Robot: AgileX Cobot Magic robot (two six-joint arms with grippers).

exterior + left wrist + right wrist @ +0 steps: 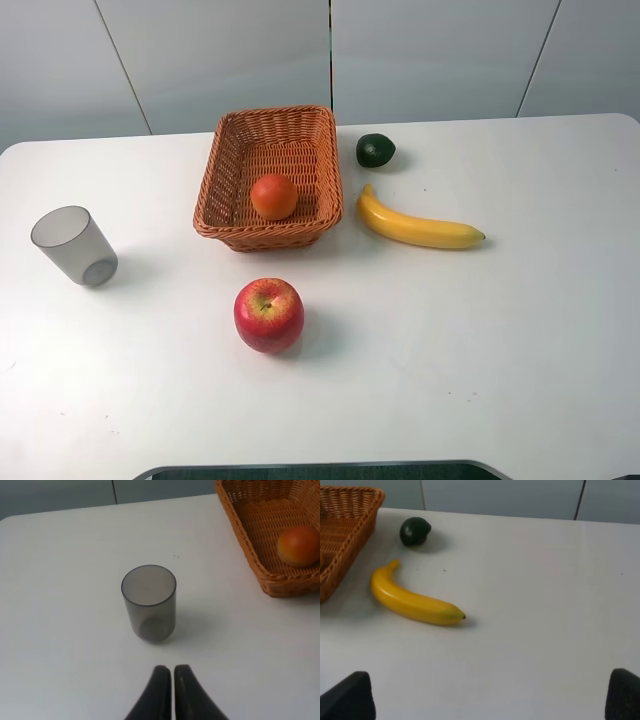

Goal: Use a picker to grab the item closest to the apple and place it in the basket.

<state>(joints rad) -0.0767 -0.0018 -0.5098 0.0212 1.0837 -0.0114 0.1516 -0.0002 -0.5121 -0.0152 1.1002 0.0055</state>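
Note:
A red apple [268,314] stands on the white table in front of the wicker basket [222,163]. An orange [273,196] lies inside the basket [250,535], also seen as the orange [298,545] in the left wrist view. A yellow banana [417,226] lies to the right of the basket, with a dark green avocado [375,150] behind it. The right wrist view shows the banana [412,603], the avocado [415,531] and the basket's corner [350,515]. My left gripper [172,672] is shut, well short of a grey cup. My right gripper [487,697] is open, well short of the banana. Neither gripper shows in the high view.
A translucent grey cup [73,245] stands at the left of the table, upright in the left wrist view as the cup [149,602]. The white table [480,340] reaches a front edge near a dark base [320,470].

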